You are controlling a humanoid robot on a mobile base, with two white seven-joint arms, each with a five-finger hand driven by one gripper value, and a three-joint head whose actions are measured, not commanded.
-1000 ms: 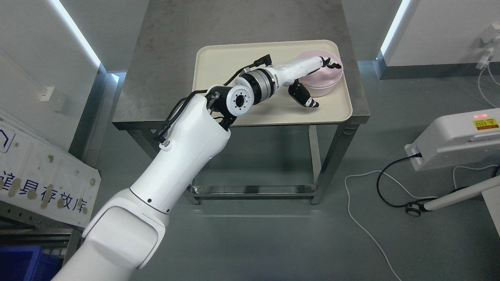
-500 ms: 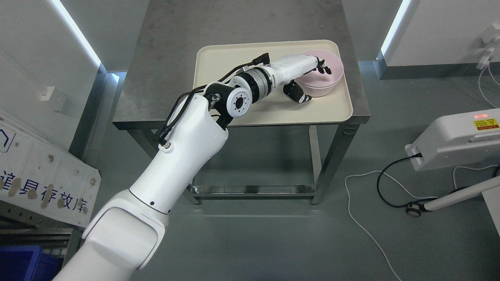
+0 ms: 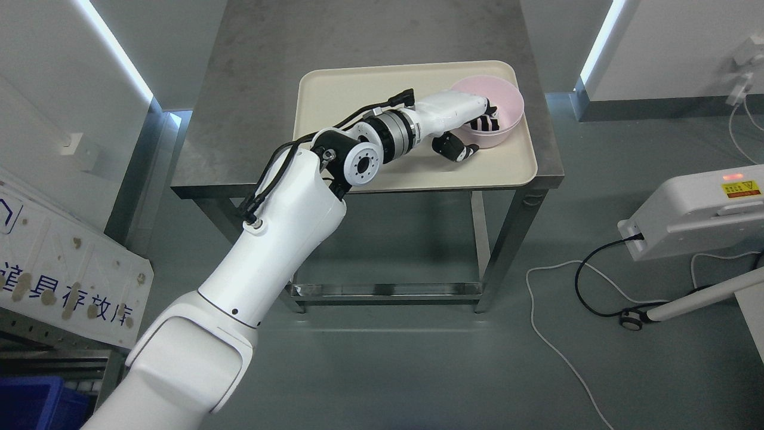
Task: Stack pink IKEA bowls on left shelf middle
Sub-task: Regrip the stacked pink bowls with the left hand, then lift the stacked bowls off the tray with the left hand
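A pink bowl [image 3: 508, 103] sits at the far right corner of a cream tray [image 3: 340, 95] on a steel table [image 3: 256, 89]. It looks slightly tipped, its inside facing the camera. My left arm reaches in from the lower left across the tray. My left hand [image 3: 471, 136] grips the bowl's near-left wall. Its dark fingers [image 3: 484, 123] are curled down inside the bowl, and the thumb [image 3: 456, 149] presses on the outside. Only one pink bowl shows. The right arm is out of view.
To the right of the table stands a white machine [image 3: 698, 209], with cables [image 3: 555, 334] trailing over the grey floor. A white printed panel [image 3: 65, 280] leans at the left, above a blue bin [image 3: 30, 403]. The tray's left half is bare.
The fingers, which lay stretched over the bowl's rim, have curled down inside it. The thumb has closed in on the outer wall, and the bowl has tipped a little.
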